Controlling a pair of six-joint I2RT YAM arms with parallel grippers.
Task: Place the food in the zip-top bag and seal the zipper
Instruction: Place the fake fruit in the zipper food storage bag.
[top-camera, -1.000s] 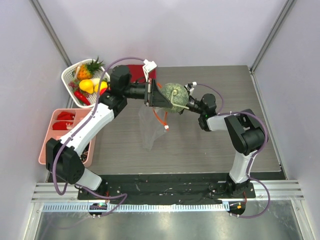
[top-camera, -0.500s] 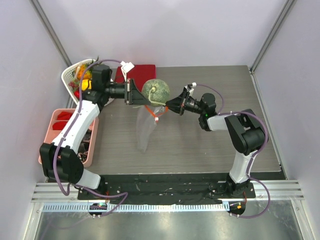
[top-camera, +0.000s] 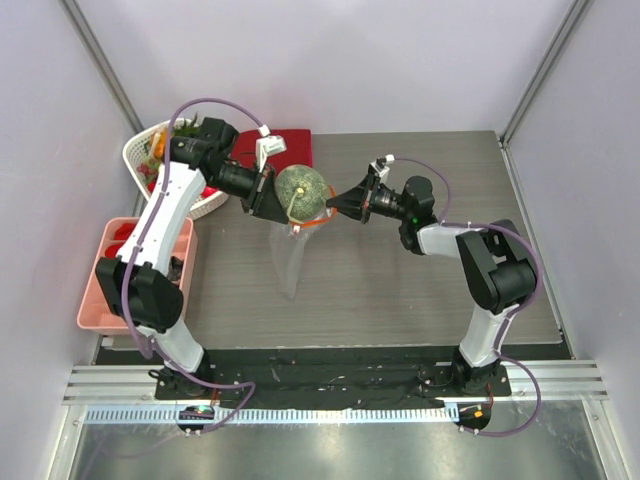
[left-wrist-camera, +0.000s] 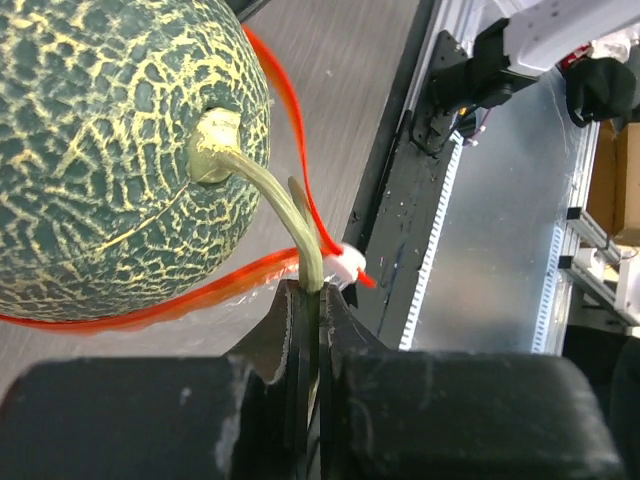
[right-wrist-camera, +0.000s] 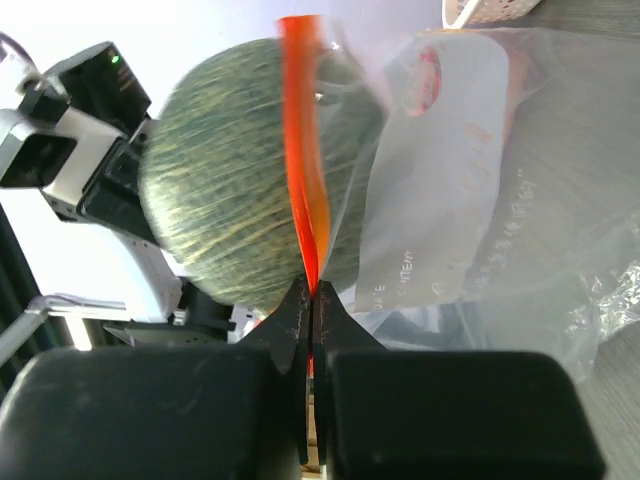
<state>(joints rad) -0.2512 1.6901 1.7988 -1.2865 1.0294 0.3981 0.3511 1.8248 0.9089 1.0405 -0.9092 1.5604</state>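
Task progress at the loading stage. Centre of the overhead view: the melon (left-wrist-camera: 110, 150) is held off the tabletop (top-camera: 420, 290) by the left end effector (left-wrist-camera: 312, 300), whose fingers are pressed together on the melon's stem (left-wrist-camera: 265, 190). The right end effector (right-wrist-camera: 311, 295), likewise closed, pinches the zipper (right-wrist-camera: 305, 150) at one point and holds the bag (right-wrist-camera: 480, 200) up by it. In the left wrist view the orange-red strip passes along two sides of the melon, so the mouth stands open around the fruit. In the right wrist view clear film covers part of the melon's right side. The melon therefore appears to sit in the mouth, only partly entered; most of the bag trails slack below it toward the middle of the overhead view.

Judged status: no piece is fully bagged yet. Left to do: lower the melon in and let go of the stem, then bring over whatever other food is wanted. A few coloured pieces show in the basket (top-camera: 140, 145) at upper left, mostly hidden by the left arm. The zipper then has to be closed along the mouth.
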